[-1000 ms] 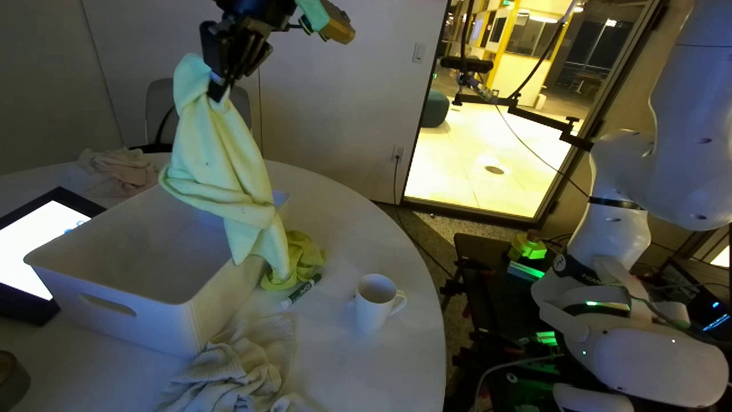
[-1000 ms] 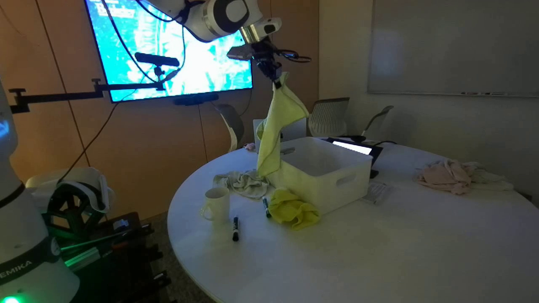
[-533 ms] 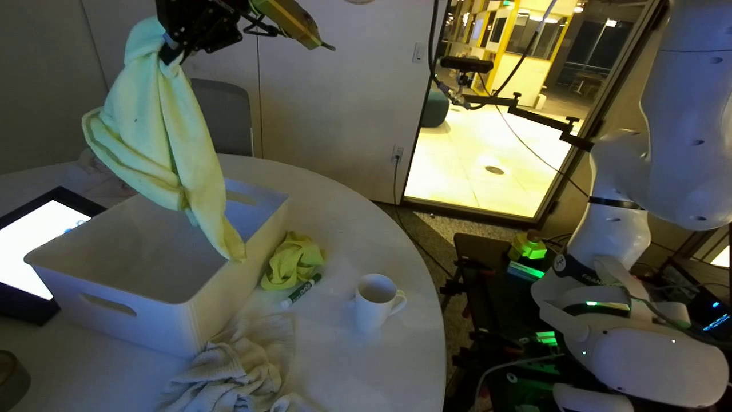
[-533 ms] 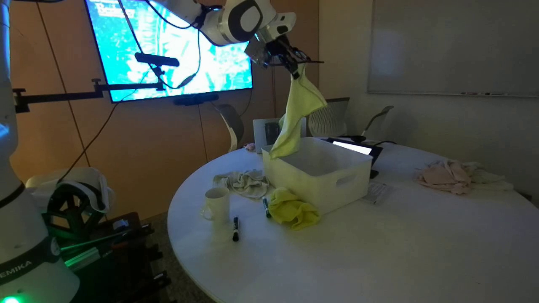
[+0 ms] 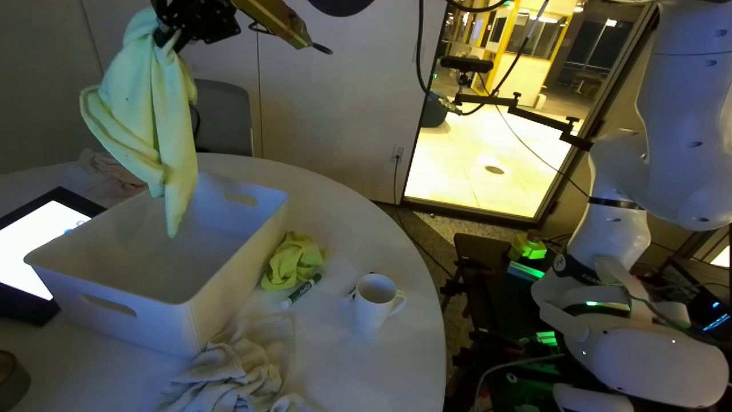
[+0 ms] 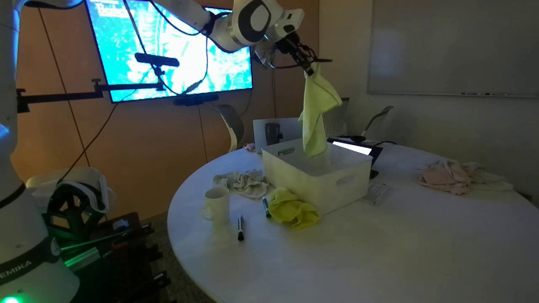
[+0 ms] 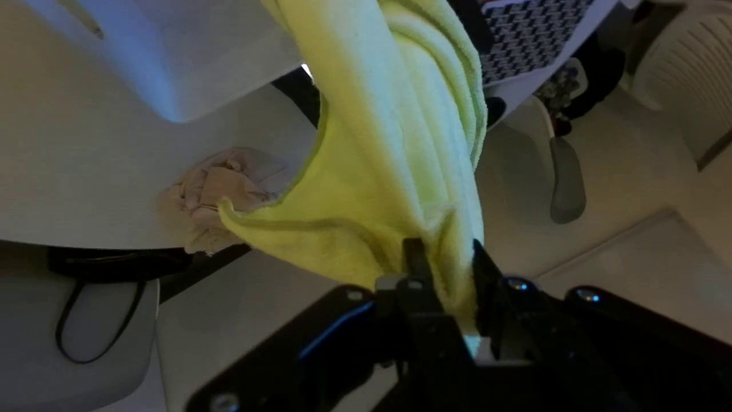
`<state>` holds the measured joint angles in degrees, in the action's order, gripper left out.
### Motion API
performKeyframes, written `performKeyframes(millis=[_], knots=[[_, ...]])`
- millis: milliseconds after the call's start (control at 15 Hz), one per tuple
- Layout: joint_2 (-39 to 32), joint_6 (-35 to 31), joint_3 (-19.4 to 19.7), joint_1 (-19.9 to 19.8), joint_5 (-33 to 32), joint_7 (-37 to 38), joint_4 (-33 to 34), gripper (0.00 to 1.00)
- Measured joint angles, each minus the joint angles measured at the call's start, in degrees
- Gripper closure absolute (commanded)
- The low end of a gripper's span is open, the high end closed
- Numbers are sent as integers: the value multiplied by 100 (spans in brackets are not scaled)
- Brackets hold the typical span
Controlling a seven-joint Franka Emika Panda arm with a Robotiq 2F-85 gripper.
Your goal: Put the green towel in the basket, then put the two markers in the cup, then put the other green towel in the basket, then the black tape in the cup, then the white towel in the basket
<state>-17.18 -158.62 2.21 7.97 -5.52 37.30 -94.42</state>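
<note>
My gripper is starting to open on a green towel, pinching its top. In both exterior views the towel hangs over the white basket, its lower end at the opening. The wrist view shows the towel between the fingers. Another green towel lies crumpled against the basket, with a marker beside it. A second marker lies near the white cup. The white towel lies beside the basket. A dark roll, perhaps the tape, is cut off by the frame.
A lit tablet stands close to the basket. A pinkish cloth pile lies on the table. A laptop stands behind the basket. Chairs stand around the round table.
My gripper has carried the held towel inward over the basket; its lower end was outside by the other green towel. The marker near the cup has shifted slightly.
</note>
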Motion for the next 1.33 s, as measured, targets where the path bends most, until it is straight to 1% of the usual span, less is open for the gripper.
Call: performKeyframes(millis=[67,133,200,267,400,467,600,733,1000,1333], knots=[[-36,153,66,27,-165,35,24,38],[-69,321,103,32,-262,38,45,31],[-87,505,133,29,-275,-2,49,24],[-90,685,152,13,-275,-58,48,16],[-74,1073,175,-89,-249,-261,34,2],[-60,1253,205,-161,-248,-352,18,0],[-10,1551,305,-317,-247,-491,-75,0],[105,1826,464,-481,-248,-573,-305,0],[417,2266,780,-832,-288,-621,-1053,0],[536,2905,875,-1198,-241,-666,-1870,0]])
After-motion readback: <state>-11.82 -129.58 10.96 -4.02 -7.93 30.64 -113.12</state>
